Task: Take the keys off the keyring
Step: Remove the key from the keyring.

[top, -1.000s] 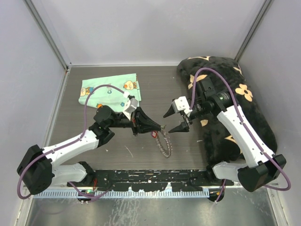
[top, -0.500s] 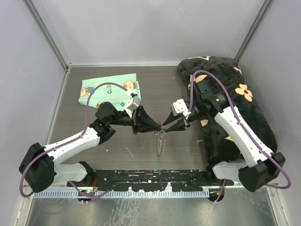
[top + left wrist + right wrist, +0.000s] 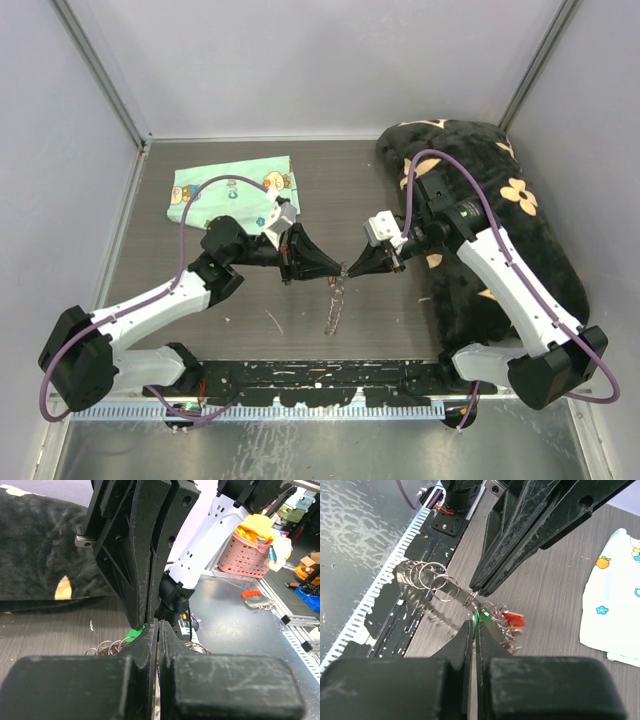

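Above the middle of the table [image 3: 340, 190] the two grippers meet tip to tip. The left gripper [image 3: 335, 268] has its fingers pressed fully together, pinching a wire loop of the keyring [image 3: 427, 577], whose fringed coil hangs down from the tips toward the near edge. The right gripper [image 3: 356, 270] has narrowed to a sliver around the green-headed key [image 3: 479, 616], just beside a red-headed key [image 3: 514, 619] in the same bunch. The mint cartoon-print cloth [image 3: 225, 190] and the black flower-patterned blanket [image 3: 500, 230] show no lettering large enough to read
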{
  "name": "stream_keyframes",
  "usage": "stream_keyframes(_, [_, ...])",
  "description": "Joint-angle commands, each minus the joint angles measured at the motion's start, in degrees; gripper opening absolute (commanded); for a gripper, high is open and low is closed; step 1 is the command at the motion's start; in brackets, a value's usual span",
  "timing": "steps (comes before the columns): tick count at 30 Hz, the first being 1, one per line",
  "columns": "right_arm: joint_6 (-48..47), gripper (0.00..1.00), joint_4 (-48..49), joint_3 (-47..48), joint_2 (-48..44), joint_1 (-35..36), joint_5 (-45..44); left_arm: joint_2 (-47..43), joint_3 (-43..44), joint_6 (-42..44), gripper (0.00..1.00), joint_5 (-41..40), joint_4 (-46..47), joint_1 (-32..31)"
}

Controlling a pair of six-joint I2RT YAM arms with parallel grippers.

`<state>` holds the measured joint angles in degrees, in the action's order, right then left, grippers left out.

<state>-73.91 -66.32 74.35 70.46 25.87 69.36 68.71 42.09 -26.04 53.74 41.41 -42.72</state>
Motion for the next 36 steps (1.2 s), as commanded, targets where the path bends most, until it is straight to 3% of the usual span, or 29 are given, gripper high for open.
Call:
stream_keyframes(1, [2.04, 0.01, 0.93, 0.25, -2.11, 0.37, 1.85, -3.53, 0.97, 1.44, 0.00, -3.40, 2.45, 0.49])
stream_keyframes(10, [6.85, 0.01, 3.17, -0.24, -2.85, -0.09, 1.18, -4.89, -0.74, 1.64, 0.00, -5.64, 2.30, 0.50])
stream_keyframes(11, [8.24, 0.04, 4.20, -0.38, -2.87, -0.22, 1.08, -4.90, -0.98, 1.57, 0.00, -5.85, 2.53, 0.45])
stream_keyframes(14, [10.76, 0.28, 5.99, -0.89, -2.93, -0.70, 2.11, -4.76, -1.54, 0.83, 0.00, -6.45, 3.75, 0.49])
stream_keyframes(18, [15.10, 0.37, 8.49, -0.84, -2.96, -0.90, 5.19, -4.34, -2.12, -0.05, 0.00, -7.31, 5.28, 0.49])
stream_keyframes(23, [22.57, 0.38, 14.17, -2.56, -2.86, -0.77, 7.06, -3.49, -2.47, -0.72, 0.00, -8.17, 6.94, 0.45])
stream_keyframes(29, [32.48, 0.36, 23.65, -6.23, -3.03, -0.72, 3.41, -2.77, -2.11, -1.14, 0.00, -8.37, 7.79, 0.53])
stream_keyframes(36, [35.67, 0.30, 26.48, -7.04, -2.89, -0.12, 3.32, -2.70, -2.09, -1.20, 0.00, -8.94, 7.77, 0.48])
